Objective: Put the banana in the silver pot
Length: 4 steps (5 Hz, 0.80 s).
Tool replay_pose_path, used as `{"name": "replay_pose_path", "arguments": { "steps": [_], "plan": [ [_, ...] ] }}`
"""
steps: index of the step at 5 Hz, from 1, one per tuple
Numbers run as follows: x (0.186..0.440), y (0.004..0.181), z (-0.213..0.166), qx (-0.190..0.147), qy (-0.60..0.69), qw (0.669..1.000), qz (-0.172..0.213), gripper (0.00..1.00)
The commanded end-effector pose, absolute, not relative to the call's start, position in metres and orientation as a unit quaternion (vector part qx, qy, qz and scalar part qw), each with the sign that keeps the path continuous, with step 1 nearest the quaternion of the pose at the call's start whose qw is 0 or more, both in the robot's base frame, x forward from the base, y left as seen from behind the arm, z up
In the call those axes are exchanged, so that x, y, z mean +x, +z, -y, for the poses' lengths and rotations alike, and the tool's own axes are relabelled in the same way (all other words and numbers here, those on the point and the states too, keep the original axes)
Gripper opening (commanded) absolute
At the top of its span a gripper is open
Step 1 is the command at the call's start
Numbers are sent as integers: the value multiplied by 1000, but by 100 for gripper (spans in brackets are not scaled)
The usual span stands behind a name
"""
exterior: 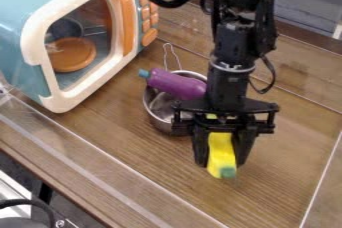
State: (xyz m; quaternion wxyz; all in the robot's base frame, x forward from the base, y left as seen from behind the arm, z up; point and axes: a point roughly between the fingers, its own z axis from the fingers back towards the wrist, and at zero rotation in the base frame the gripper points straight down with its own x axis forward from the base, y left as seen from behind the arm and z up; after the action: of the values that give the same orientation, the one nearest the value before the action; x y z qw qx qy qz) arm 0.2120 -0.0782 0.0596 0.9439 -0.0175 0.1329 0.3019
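The gripper (225,144) points almost straight down, its jaws pinching the banana (222,155), which hangs upright with its green tip lowest, just beside the pot (166,110) on its near right side. A purple eggplant (177,83) lies across the pot. Behind, on the wooden counter (107,142), stands a toy oven (54,32) with an orange bowl (74,54) inside.
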Motion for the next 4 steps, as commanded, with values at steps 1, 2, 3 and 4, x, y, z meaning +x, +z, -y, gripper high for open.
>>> {"name": "replay_pose_path", "arguments": {
  "steps": [1, 2, 3, 4],
  "plan": [
    [218, 77, 81, -37, 292, 949, -113, 0],
    [218, 80, 80, -38, 287, 950, -117, 0],
    [217, 82, 80, -39, 283, 951, -122, 0],
    [216, 84, 79, -39, 279, 951, -126, 0]
  ]
}}
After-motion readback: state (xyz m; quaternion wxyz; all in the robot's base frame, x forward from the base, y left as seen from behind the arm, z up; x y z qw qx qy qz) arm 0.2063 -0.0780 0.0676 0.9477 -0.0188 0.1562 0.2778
